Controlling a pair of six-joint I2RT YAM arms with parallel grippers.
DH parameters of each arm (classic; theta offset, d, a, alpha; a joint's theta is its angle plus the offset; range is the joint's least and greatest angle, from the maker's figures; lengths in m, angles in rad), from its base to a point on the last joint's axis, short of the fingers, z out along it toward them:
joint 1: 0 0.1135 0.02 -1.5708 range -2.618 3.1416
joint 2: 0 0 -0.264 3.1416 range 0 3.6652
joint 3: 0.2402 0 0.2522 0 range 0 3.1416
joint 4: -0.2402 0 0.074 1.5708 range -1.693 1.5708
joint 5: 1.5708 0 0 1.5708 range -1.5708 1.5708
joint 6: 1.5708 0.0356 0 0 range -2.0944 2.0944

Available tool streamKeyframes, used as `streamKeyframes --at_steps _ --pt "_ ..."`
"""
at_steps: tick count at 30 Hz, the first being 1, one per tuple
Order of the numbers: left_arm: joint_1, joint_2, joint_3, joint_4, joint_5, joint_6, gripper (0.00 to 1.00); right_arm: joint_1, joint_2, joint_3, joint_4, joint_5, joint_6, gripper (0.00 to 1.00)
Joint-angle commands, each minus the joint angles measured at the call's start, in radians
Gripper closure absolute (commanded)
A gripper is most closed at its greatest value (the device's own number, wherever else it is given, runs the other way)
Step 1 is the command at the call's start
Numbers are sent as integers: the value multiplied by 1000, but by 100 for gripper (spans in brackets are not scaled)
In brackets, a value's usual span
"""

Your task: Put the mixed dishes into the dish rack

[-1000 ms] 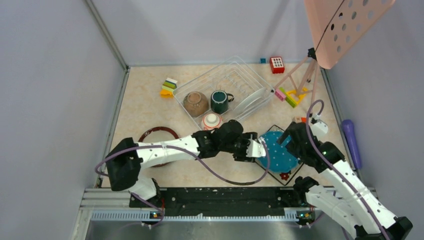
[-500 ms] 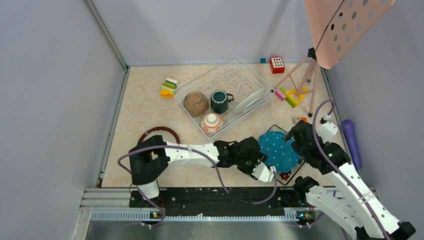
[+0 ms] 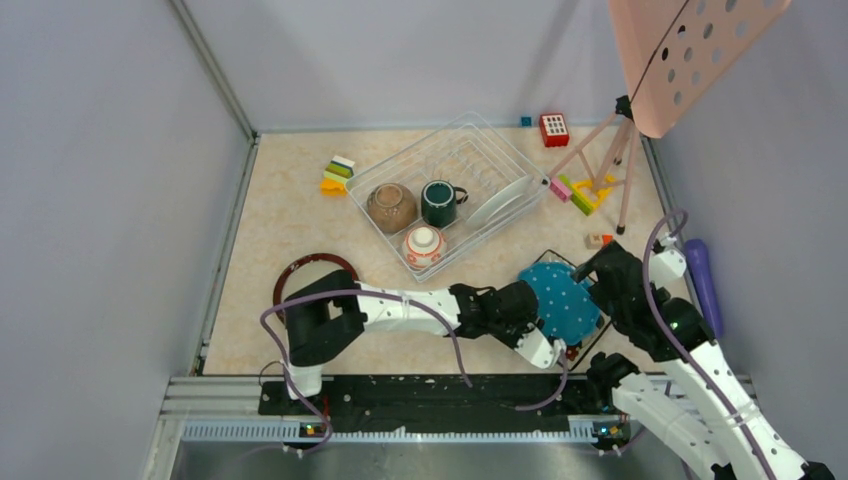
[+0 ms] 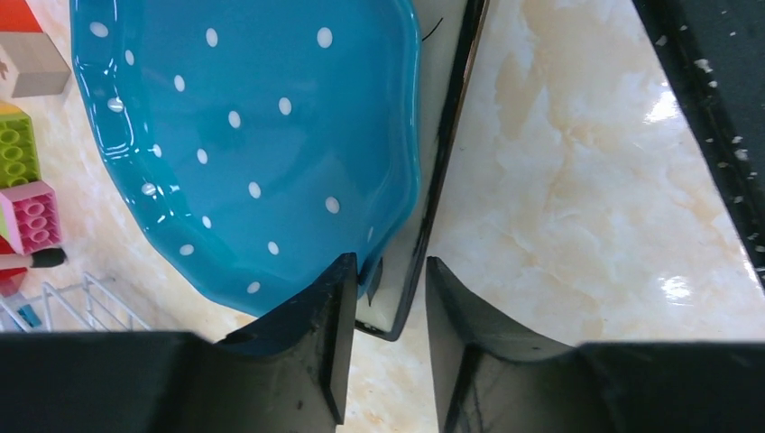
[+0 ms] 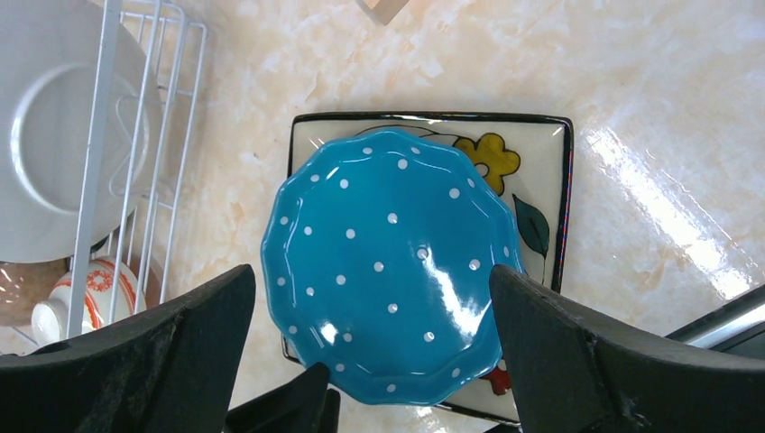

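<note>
The blue white-dotted plate [image 3: 560,300] lies on the black-rimmed cream square plate [image 5: 546,162] at the near right of the table, outside the dish rack [image 3: 400,157]. It covers most of the square plate, so only the cream corners and black rim show.

The left gripper [image 4: 390,266] reaches across from the left to the plates' near-left edge. Its fingers [image 4: 334,334] stand close together with both rims in the gap, one finger against the blue rim. I cannot tell whether they actually pinch anything. From above, the wrist hides the fingertips.

The right gripper [image 5: 370,271] hangs above the blue plate's far right side, jaws spread wide and holding nothing.

In the rack, the brown bowl [image 3: 391,207] and dark green mug [image 3: 438,202] sit side by side. The small orange-and-white patterned bowl [image 3: 424,243] sits nearer, and the white plate [image 3: 500,203] leans on edge in the slots; its markings are too small to read.

The dark red-rimmed round plate [image 3: 310,265] lies on the table at near left, half hidden under the left arm.
</note>
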Motion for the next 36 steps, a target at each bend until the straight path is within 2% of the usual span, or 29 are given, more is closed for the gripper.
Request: streamKeyframes --at_steps 1,6,8,9,12,13,20,24,31,36 --pt "-1 45 54 25 -23 25 63 -6 -18 16 13 28 18 1" --pt "-1 83 87 12 -43 32 63 -6 -35 12 3 32 19 1" --pt "-1 92 94 15 -47 34 67 -6 -38 10 3 33 20 1" --pt "-3 95 96 15 -49 37 70 -6 -38 10 4 32 20 1" --pt "-2 94 97 13 -49 37 96 -6 -37 10 4 22 18 1" --pt "-1 87 97 5 -49 34 100 -6 -35 9 4 14 15 1" --pt "22 -14 62 -24 -2 -55 100 -6 -26 5 -1 -17 3 1" --pt "39 -106 14 11 55 -147 100 -6 -8 14 17 -87 -33 1" --pt "113 -215 -20 107 247 -415 100 -6 -4 -80 122 -379 29 1" --pt "116 -253 -106 236 270 -477 100 -6 9 -191 201 -461 93 4"
